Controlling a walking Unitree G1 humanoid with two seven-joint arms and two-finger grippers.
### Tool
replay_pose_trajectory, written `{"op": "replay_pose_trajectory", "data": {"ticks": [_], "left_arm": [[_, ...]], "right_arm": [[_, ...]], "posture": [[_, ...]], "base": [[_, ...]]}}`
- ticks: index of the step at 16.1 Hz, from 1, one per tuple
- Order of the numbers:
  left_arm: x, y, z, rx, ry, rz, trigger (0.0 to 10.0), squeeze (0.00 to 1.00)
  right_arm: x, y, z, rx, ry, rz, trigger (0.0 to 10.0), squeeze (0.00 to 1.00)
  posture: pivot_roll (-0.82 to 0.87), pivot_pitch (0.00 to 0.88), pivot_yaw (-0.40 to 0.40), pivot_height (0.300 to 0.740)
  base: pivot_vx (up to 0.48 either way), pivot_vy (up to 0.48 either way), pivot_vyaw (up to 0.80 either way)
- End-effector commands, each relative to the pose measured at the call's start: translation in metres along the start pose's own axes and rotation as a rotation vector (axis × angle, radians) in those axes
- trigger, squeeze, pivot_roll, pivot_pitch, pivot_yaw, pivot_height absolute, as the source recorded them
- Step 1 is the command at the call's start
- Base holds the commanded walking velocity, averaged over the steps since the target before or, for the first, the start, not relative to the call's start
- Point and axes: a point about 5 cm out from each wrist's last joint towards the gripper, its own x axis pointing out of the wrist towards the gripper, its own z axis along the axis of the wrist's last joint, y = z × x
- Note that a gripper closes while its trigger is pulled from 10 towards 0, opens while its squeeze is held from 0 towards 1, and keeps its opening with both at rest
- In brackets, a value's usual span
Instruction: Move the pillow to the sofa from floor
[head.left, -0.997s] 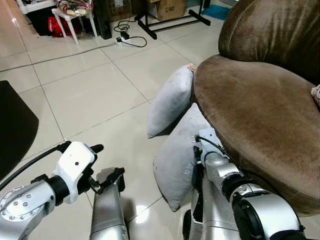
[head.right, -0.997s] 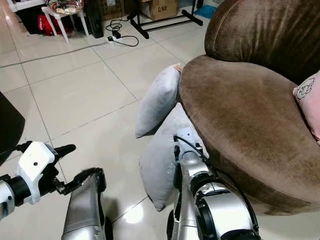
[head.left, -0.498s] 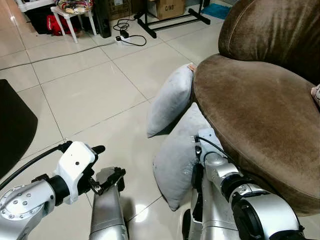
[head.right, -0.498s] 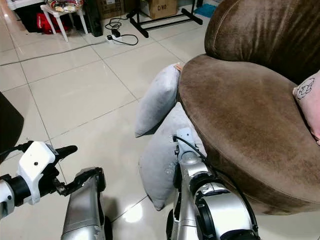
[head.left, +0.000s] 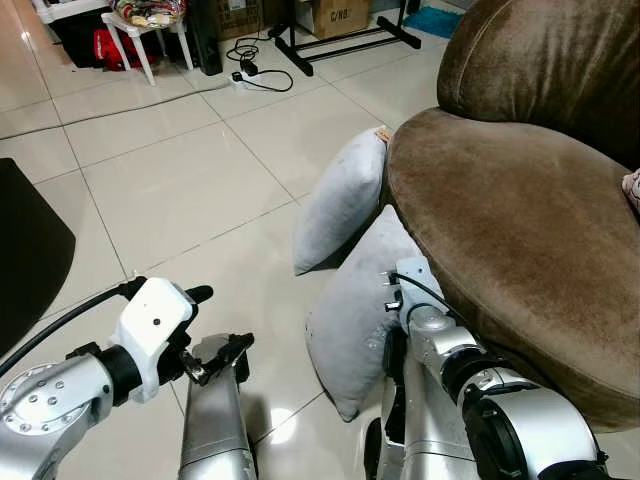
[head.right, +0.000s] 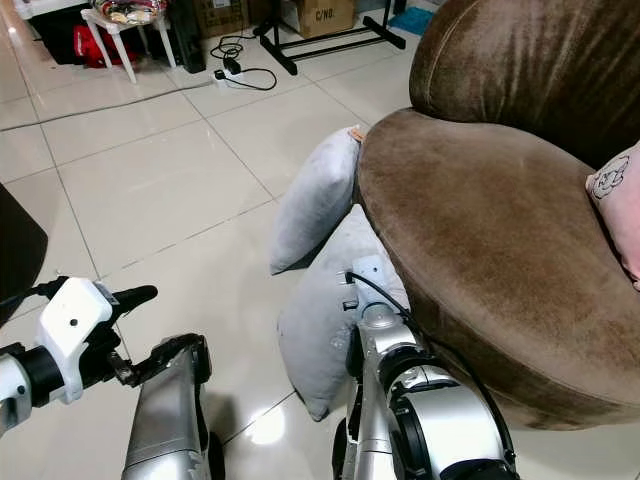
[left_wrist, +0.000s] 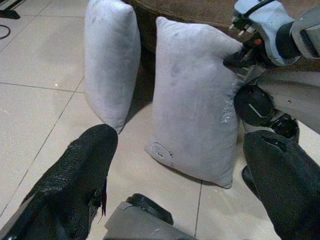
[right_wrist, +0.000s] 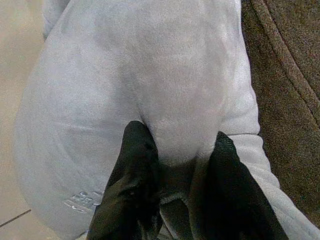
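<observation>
Two grey pillows stand on the tile floor, leaning against the brown sofa (head.left: 520, 200). The near pillow (head.left: 350, 315) is beside my right wrist (head.left: 415, 305); the far pillow (head.left: 340, 200) rests at the seat's corner. In the right wrist view my right gripper (right_wrist: 180, 172) is shut on a fold of the near pillow (right_wrist: 140, 75), its black fingers (right_wrist: 135, 175) pinching the fabric. My left gripper (head.left: 215, 325) hovers low over the floor to the left of that pillow, open with nothing in it. The left wrist view has both pillows ahead between its wide-spread fingers (left_wrist: 75, 185).
A black mat (head.left: 30, 250) lies at the left edge. Far back are a white stool (head.left: 145, 30), a power strip with cables (head.left: 255, 75) and a black stand (head.left: 340, 40). A pink cushion (head.right: 615, 200) sits on the sofa seat. Open tiles stretch left of the pillows.
My left gripper has shifted very slightly. The right gripper and both pillows stay as they were.
</observation>
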Motion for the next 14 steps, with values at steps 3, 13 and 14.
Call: {"op": "replay_pose_trajectory", "data": {"ticks": [3, 13, 14], "left_arm": [[0.002, 0.000, -0.001, 0.003, 0.005, -0.004, 10.0, 0.00], [0.027, 0.021, 0.000, 0.010, -0.126, 0.174, 10.0, 0.00], [0.027, 0.022, 0.005, -0.027, -0.177, 0.224, 10.0, 0.00]], "right_arm": [[-0.001, 0.006, -0.004, 0.015, 0.022, 0.037, 0.0, 0.00], [-0.030, 0.005, 0.073, 0.317, -0.501, 0.250, 0.0, 0.00], [-0.053, -0.014, 0.089, 0.360, -0.602, 0.235, 0.0, 0.00]], "posture": [[0.20, 0.068, -0.020, 0.452], [0.05, 0.000, -0.005, 0.452], [0.03, 0.000, -0.011, 0.452]], "base": [[0.000, 0.000, 0.00], [0.000, 0.000, 0.00], [0.000, 0.000, 0.00]]}}
